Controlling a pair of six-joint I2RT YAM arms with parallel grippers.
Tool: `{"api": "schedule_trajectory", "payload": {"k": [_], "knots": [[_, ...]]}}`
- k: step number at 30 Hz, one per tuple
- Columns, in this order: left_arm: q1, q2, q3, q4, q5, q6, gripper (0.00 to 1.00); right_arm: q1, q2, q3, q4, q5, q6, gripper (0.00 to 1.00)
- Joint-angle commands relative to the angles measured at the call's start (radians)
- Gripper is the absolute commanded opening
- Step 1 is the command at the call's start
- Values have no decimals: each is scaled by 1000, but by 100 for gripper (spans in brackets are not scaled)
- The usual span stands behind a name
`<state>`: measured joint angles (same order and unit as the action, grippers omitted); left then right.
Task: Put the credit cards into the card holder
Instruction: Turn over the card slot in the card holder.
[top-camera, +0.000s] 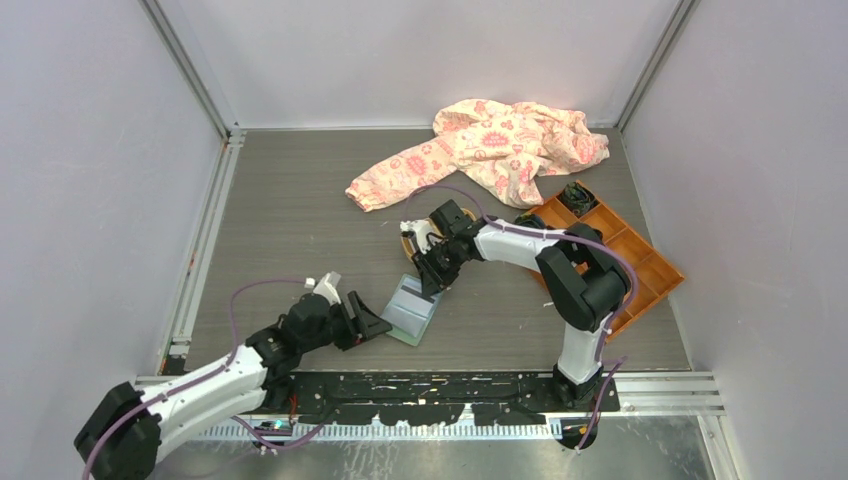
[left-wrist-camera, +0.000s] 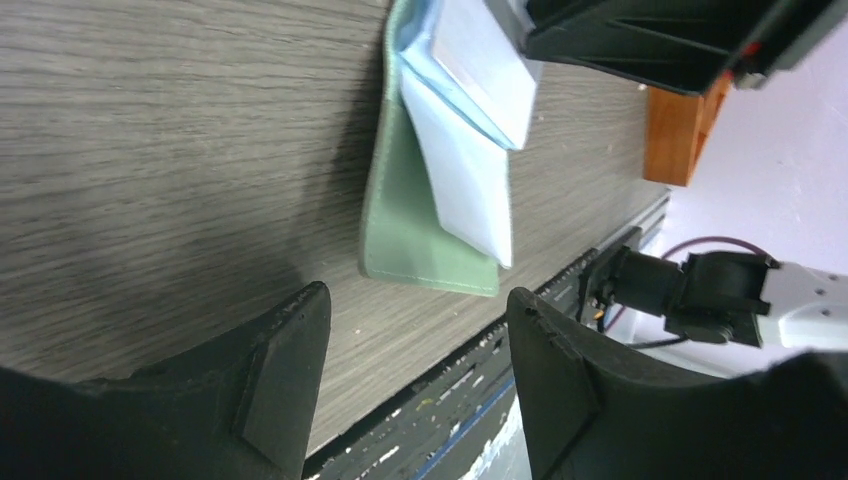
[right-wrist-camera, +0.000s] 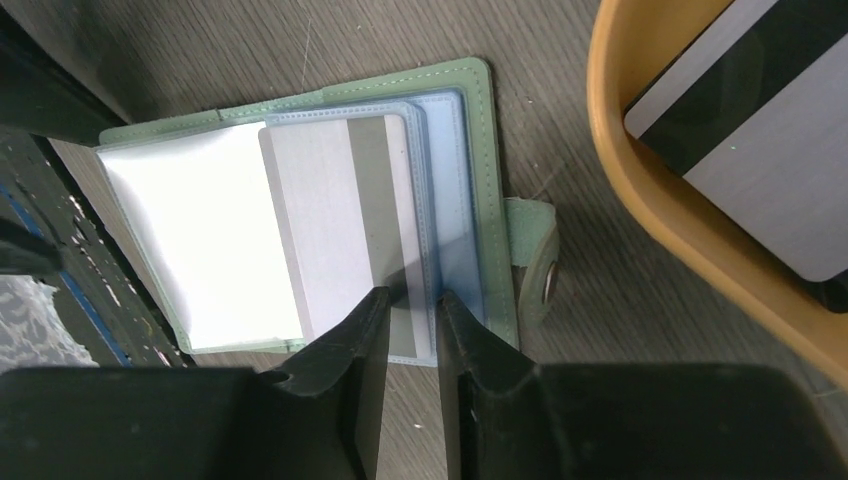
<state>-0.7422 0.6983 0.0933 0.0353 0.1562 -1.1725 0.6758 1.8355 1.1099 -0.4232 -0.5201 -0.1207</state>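
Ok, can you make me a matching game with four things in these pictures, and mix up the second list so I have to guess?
Things:
1. card holder
2. left gripper
3. cloth
4. orange tray

Clues:
A. holds a credit card with a dark stripe
B. pink-patterned, crumpled at the far end of the table
C. open and holding nothing
D. pale green, lying open

Pairs: 1-D, 2-C, 3-B, 4-A.
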Motion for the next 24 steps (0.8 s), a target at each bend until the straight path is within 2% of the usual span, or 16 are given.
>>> {"api": "schedule_trajectory", "payload": {"k": [1, 6, 11, 17, 20, 24], "knots": [[-31, 119, 55, 149, -97, -33, 65, 2, -46, -38, 51, -39, 78, 29], [-39, 251, 103, 188, -107, -12, 62, 1, -59, -46, 64, -58, 92, 29], [-38, 314, 140, 173, -137, 34, 41, -17, -72, -37, 56, -67, 83, 30], [-32, 378, 219, 61, -149, 166, 8, -72, -95, -26, 40, -107, 71, 34], [-16, 415, 249, 34, -137, 252, 2, -94, -116, -26, 38, -133, 65, 36], [21, 461, 266, 57, -81, 364, 0, -115, -130, -41, 61, -180, 76, 37]]}}
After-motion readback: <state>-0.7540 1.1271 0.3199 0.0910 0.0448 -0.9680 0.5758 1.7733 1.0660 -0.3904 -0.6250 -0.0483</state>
